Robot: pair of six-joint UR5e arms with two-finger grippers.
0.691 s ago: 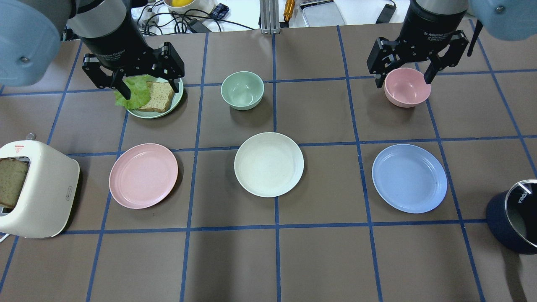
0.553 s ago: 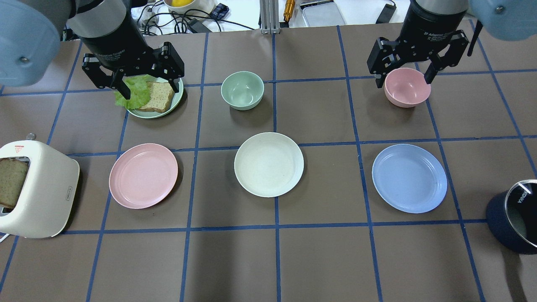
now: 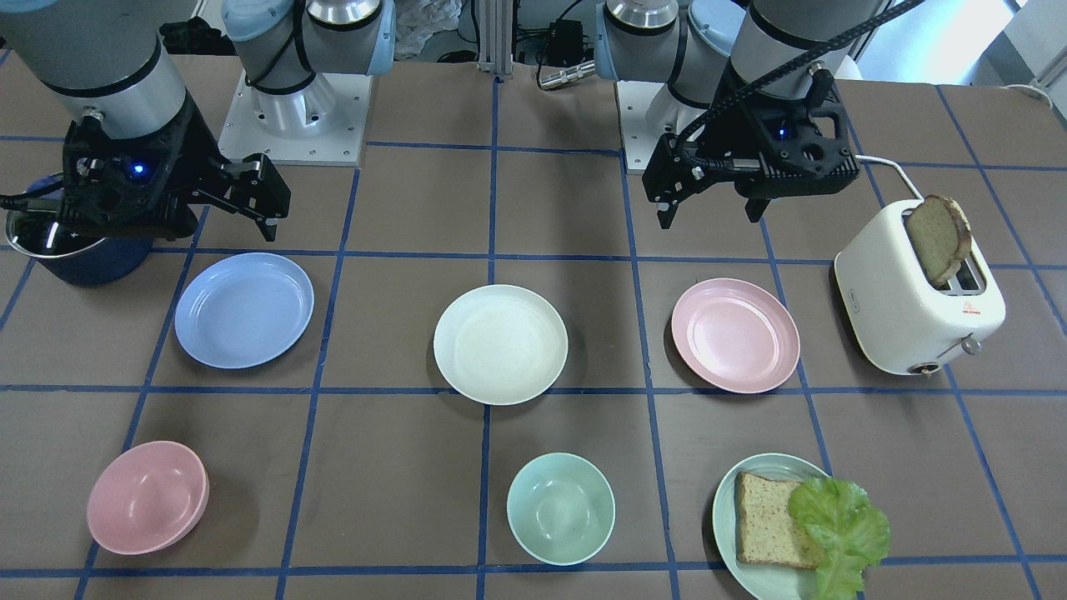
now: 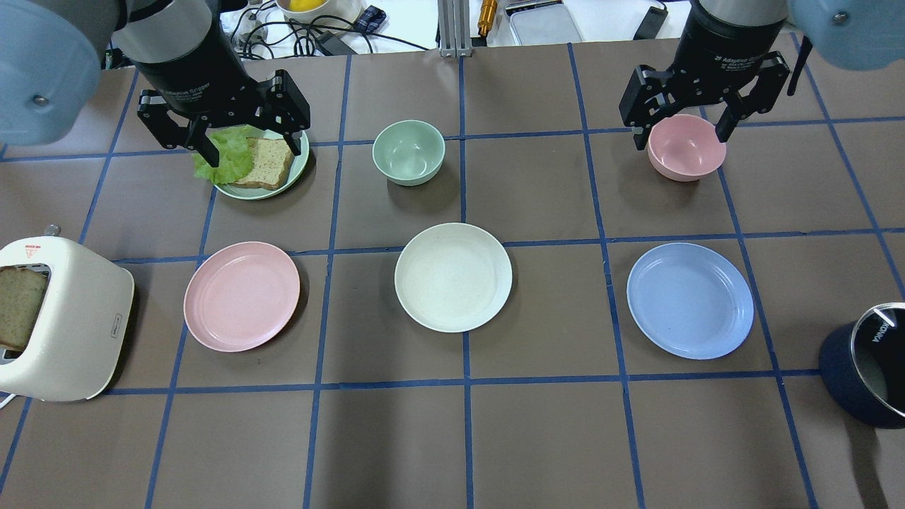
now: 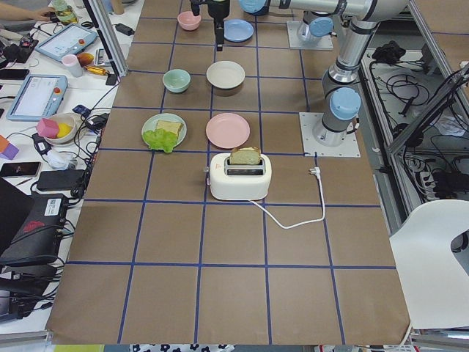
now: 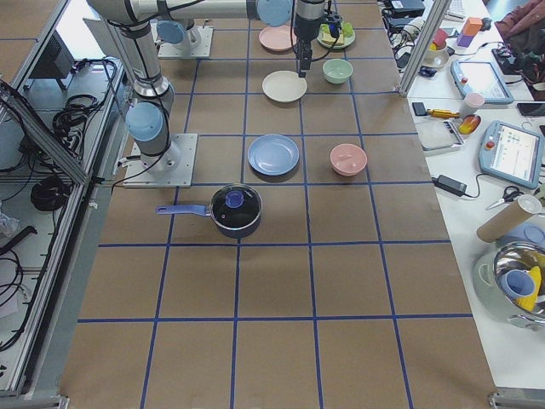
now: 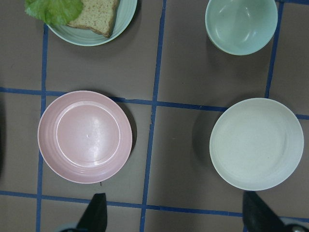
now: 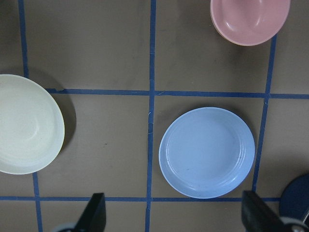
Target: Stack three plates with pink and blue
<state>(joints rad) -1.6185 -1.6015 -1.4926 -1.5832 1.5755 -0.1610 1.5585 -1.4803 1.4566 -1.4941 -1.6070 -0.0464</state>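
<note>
Brown paper tabletop with a blue tape grid, read from overhead. Clock positions are taken from the middle plate, with 12 o'clock pointing away from the robot.

Far out at 9 o'clock: white toaster, a bread slice in its slot. Not part of the job.

Left gripper hangs at about 10 o'clock, high up near the pink plate. Jaws spread wide, nothing between them. Its wrist view shows both fingertips far apart and bare.

Pale pink shallow round matte plastic plate lies flat at 9 o'clock, well apart from its neighbour.

Cream-white shallow round matte plastic plate sits at centre, flat, nothing on it. Small mint-green bowl stands just short of 12 o'clock.

Light blue shallow round matte plastic plate lies flat at 3 o'clock, well apart from the cream one.

Right gripper hangs at about 2 o'clock, high up near the blue plate. Jaws wide, empty.

Dark blue pot sits at 4 o'clock, by the right edge.

Progress, as I judge it: none yet. The three plates lie single in a row, none gripped, none stacked. Everything remains, most likely lifting the pink and the blue plate in turn onto the cream one. The task wording does not settle the stacking order.
</note>
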